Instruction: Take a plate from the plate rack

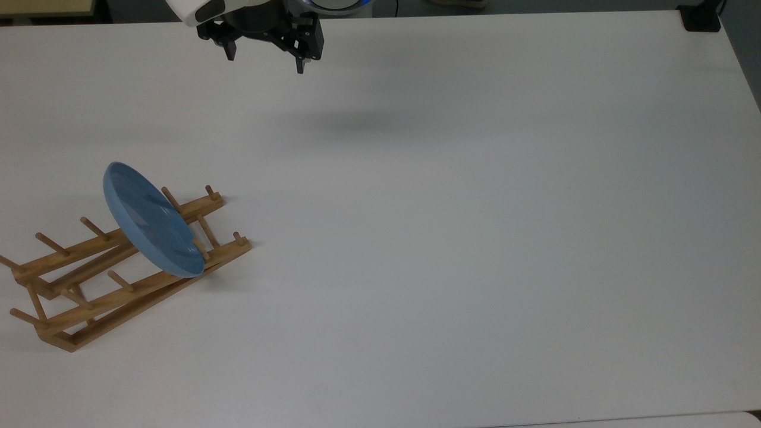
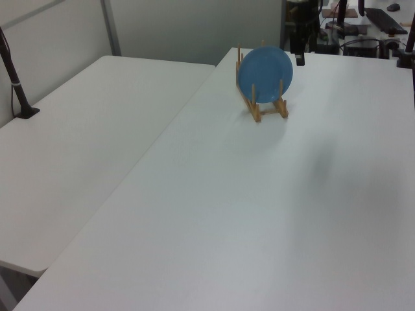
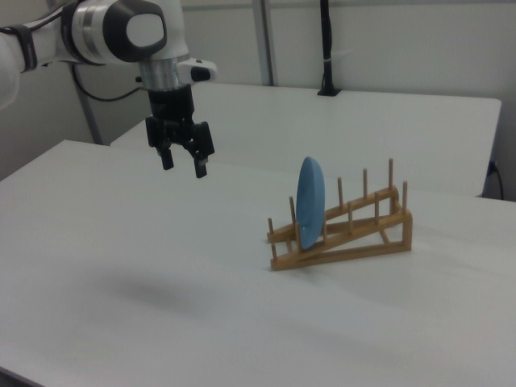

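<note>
- Right view: gripper [image 3: 184, 167] has both fingers spread apart, holding nothing and touching nothing, in the air above the white table [image 3: 121, 266].
- Arm [image 3: 113, 32] reaches in from the right view's left; the black hand hangs pointing down.
- Plate [image 3: 308, 201] stands on edge between pegs at the low end of the plate rack [image 3: 347, 230], well apart from the gripper.
- Top view: bare tabletop lies between gripper [image 1: 264, 62] and plate [image 1: 151, 220].
</note>
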{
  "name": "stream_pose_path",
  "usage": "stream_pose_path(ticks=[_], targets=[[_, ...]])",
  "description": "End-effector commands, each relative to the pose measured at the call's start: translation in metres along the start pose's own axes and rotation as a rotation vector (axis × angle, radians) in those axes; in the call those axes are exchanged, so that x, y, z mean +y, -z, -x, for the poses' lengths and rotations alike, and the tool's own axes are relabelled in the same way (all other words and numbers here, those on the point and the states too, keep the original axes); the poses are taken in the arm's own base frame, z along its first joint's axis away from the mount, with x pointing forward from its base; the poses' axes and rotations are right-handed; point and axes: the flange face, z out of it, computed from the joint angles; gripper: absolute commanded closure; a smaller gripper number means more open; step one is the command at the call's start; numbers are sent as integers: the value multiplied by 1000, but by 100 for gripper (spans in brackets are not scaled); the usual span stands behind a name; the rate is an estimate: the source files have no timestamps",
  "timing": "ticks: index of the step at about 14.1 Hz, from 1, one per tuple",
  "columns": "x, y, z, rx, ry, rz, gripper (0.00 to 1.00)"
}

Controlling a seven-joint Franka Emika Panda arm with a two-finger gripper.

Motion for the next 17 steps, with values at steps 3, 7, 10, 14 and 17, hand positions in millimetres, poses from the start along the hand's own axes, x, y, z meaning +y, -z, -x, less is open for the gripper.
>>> stream_pose_path(ticks=[3,7,10,14,17], targets=[[41,13,-12,123,41,10,0],[74,19,-19,199,95,21,0],[92,24,-25,258,215,72,2],[112,26,-29,303,321,110,7],[117,23,-37,337,335,133,10]])
